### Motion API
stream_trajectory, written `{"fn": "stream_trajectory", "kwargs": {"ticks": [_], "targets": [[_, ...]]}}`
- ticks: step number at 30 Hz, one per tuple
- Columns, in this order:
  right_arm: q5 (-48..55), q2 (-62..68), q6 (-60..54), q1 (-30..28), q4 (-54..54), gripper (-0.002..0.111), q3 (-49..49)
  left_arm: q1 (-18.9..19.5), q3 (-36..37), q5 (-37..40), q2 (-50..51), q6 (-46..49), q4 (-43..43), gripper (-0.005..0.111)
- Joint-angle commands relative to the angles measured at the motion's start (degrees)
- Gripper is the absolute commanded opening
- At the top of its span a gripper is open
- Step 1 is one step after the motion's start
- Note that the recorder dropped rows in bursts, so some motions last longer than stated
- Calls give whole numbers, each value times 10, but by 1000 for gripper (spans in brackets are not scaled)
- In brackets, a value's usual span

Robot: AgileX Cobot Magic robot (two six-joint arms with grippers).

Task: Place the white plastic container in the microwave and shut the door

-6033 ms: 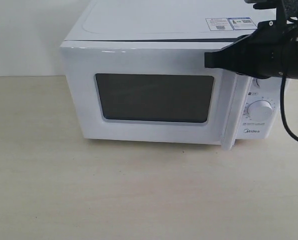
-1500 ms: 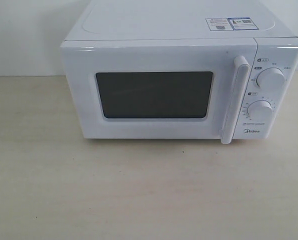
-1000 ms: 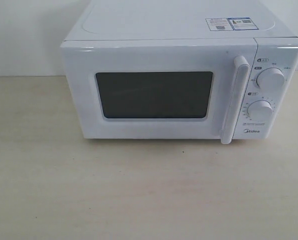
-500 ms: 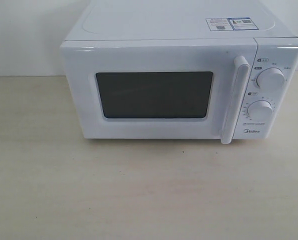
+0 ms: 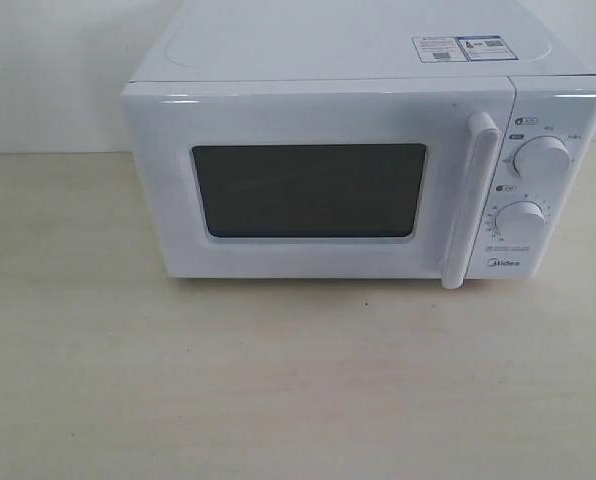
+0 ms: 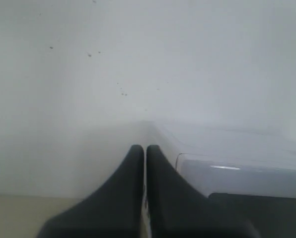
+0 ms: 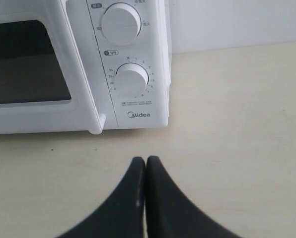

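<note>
The white Midea microwave [image 5: 338, 60] stands at the back of the table, its door [image 5: 308, 115] flush with the body and the bar handle [image 5: 473, 200] upright beside two round dials. The white plastic container is out of view in every frame. Neither arm shows in the exterior view. In the left wrist view my left gripper [image 6: 145, 148] is shut with nothing in it, raised by the microwave [image 6: 237, 163] upper corner, facing the wall. In the right wrist view my right gripper [image 7: 146, 161] is shut and empty, over the table in front of the microwave [image 7: 138, 116] dial panel.
The light wooden table [image 5: 298, 380] stretches in front of the microwave. A white wall [image 5: 48, 70] rises behind it. Stickers [image 5: 463, 47] lie on the microwave's top at the right.
Six seconds ago the right arm was at the door's handle with the door slightly ajar; now the door sits flush and that arm is out of the exterior view. A dark sliver at the left edge is gone.
</note>
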Motion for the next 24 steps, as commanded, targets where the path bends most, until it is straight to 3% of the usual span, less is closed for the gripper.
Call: {"fn": "stream_trajectory", "kwargs": {"ticks": [1, 10, 13, 20, 24], "targets": [[-6, -3, 1, -3, -3, 0, 0, 34, 25, -9, -1, -15, 0, 4], [-6, -3, 3, -3, -3, 0, 0, 34, 28, -19, 6, -1, 3, 4], [-6, -3, 3, -3, -3, 0, 0, 34, 29, -9, 6, -6, 53, 4], [-6, -3, 3, -3, -3, 0, 0, 34, 61, 28, 6, -177, 118, 4], [-6, -3, 4, -3, -3, 0, 0, 34, 105, 27, 4, -207, 120, 4]]}}
